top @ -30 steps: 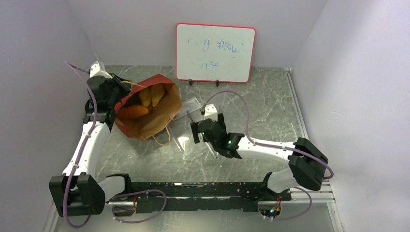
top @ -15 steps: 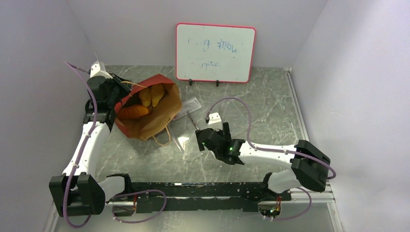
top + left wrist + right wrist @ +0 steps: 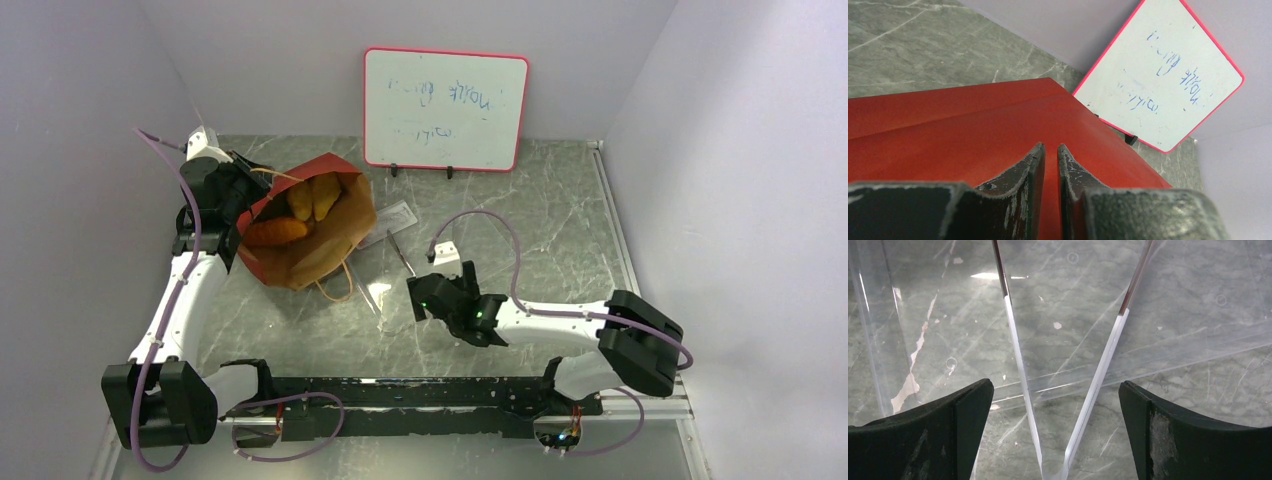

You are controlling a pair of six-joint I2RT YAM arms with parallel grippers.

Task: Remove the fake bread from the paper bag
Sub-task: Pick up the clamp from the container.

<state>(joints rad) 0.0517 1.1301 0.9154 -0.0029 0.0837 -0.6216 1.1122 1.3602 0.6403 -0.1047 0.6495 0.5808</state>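
Currently seeing fake bread (image 3: 277, 231) inside paper bag (image 3: 330, 238), upper left of top view; left gripper (image 3: 1050, 146) pinched on its red wall, jaws nearly together; right gripper (image 3: 1054, 385) spread wide over clear plastic tray (image 3: 1173, 315), centre frame.

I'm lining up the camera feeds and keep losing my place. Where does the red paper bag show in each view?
Top external: the paper bag sits left of centre, mouth open, fake bread inside.
Left wrist: its red outside fills the lower middle.
Right wrist: not in it; only tongs and a clear plastic tray show.
Shared landmark: the whiteboard, top centre from above, upper right in the left wrist view.
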